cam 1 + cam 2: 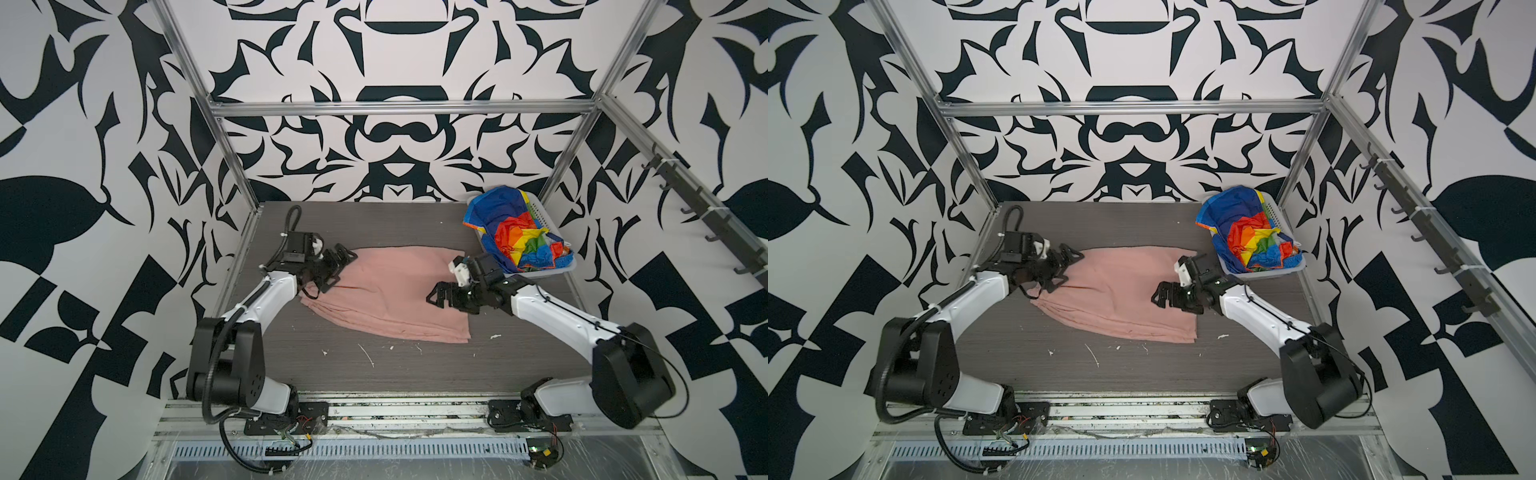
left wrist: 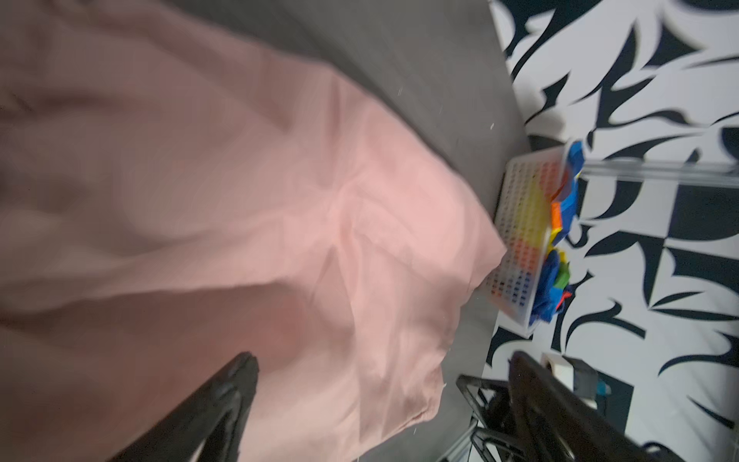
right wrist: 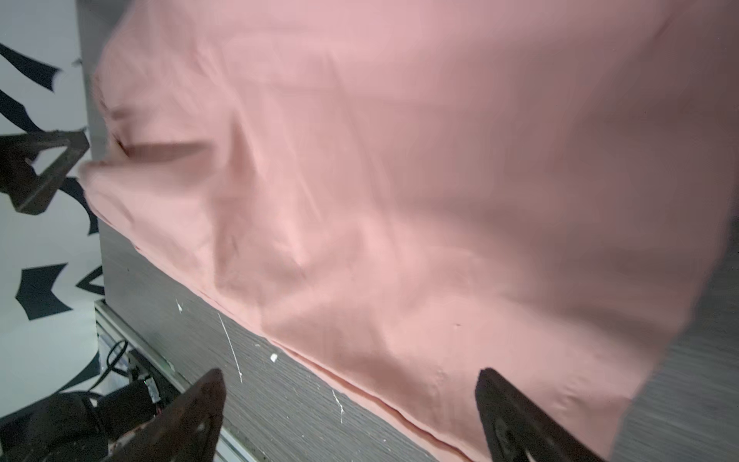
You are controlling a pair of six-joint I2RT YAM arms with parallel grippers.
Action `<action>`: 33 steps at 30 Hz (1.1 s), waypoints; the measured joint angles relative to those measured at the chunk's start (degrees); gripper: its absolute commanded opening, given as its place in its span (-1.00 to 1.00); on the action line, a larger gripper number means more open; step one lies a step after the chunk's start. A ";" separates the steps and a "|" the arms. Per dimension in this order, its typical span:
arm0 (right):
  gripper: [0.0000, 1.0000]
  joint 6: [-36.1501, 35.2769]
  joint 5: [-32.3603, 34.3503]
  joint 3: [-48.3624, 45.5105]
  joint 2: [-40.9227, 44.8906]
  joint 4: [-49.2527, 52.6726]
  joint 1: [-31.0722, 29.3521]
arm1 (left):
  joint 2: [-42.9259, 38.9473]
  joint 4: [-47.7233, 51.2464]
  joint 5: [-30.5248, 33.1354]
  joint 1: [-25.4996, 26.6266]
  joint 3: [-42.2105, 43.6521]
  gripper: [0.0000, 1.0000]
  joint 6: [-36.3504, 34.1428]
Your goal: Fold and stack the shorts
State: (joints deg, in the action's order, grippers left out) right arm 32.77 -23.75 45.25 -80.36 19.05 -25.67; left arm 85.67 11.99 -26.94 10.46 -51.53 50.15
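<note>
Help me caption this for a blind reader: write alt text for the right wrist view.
Salmon-pink shorts lie spread across a dark grey table, filling most of the frame. The right pincer stands open over the cloth's edge, holding nothing; white scuffs mark the bare tabletop.

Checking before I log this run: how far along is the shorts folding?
Done: the pink shorts lie spread on the table, perhaps folded once. In hand: nothing; both arms' jaws stand open over their ends. Left: the rainbow shorts are crumpled in the basket, and no stack exists.
</note>
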 measured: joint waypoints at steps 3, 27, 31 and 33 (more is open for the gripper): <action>0.99 0.26 0.02 -2.78 -1.90 -0.42 0.57 | 1.11 0.00 0.00 0.39 4.85 0.99 0.59; 0.99 -10.14 7.48 16.59 -14.97 9.55 9.62 | 0.39 7.87 15.30 0.92 -7.63 0.99 -14.36; 0.99 -10.25 6.99 18.58 -13.99 9.42 7.85 | 3.72 3.85 9.27 -3.08 -8.17 0.99 -13.84; 0.99 -10.23 6.75 18.64 -14.45 9.07 6.91 | 8.50 1.27 5.99 -3.28 -8.66 0.99 -12.50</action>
State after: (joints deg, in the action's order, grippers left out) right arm 22.55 -16.99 63.90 -94.80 28.12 -18.76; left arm 94.17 13.26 -20.95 7.18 -60.18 37.65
